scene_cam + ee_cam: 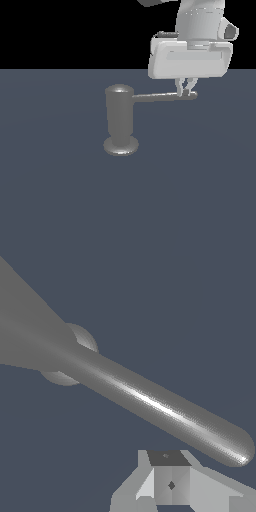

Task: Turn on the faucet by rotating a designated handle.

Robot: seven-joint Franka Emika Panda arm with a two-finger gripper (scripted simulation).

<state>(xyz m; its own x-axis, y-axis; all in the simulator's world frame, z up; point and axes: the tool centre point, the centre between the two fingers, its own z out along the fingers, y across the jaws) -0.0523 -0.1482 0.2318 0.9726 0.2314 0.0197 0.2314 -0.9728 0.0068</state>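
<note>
The faucet (119, 117) is a matte grey upright cylinder with a rounded top and a round disc foot, standing on the dark floor. The handle (165, 96), a thin grey rod, sticks out from its upper part toward the exterior view's right. My gripper (185, 90) hangs from above at the rod's outer end, fingertips level with the rod. In the wrist view the handle (160, 406) runs across the picture from the faucet (30, 336), and my gripper (170, 483) is shut beside the rod's rounded tip, with nothing between its fingers.
A flat dark blue-grey floor (60, 200) spreads all around the faucet. The arm's white hand body (190, 57) hovers above the handle's tip. Nothing else stands in view.
</note>
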